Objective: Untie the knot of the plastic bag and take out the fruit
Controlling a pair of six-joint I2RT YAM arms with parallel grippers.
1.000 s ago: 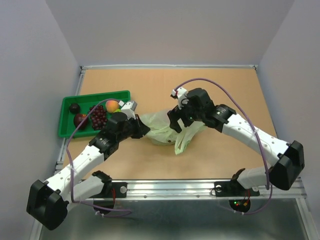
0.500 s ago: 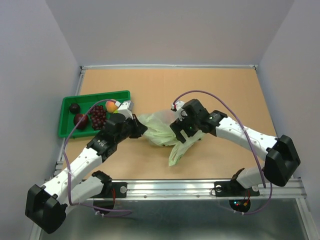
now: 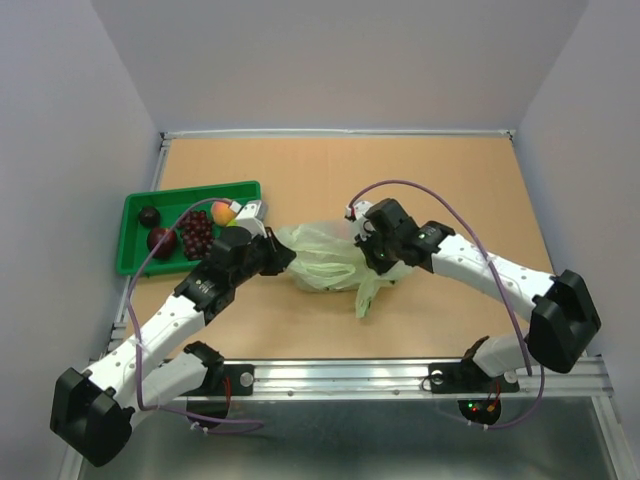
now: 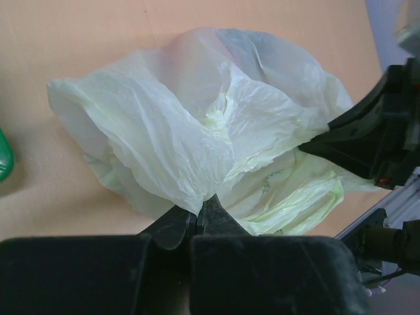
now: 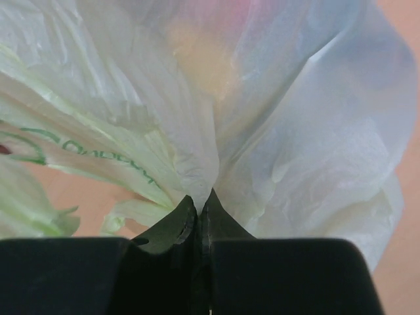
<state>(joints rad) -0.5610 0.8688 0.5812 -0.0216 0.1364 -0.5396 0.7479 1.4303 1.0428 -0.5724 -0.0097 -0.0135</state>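
Note:
The pale green plastic bag lies crumpled on the table between my two arms. My left gripper is shut on a fold at its left edge; in the left wrist view the closed tips pinch the thin film. My right gripper is shut on the bag's right side, its tips squeezing a pleat of the film. I cannot make out the knot among the folds. A dark red fruit and a small dark one lie in the green tray. No fruit shape shows clearly inside the bag.
The tray at the table's left edge also holds a purple grape bunch and an orange-pink peach. A loose flap of the bag hangs toward the near edge. Walls close in the table on three sides.
My right gripper came down onto the bag's right side and closed on its film. The bag's loose flap swung in under it. The left gripper kept its hold.

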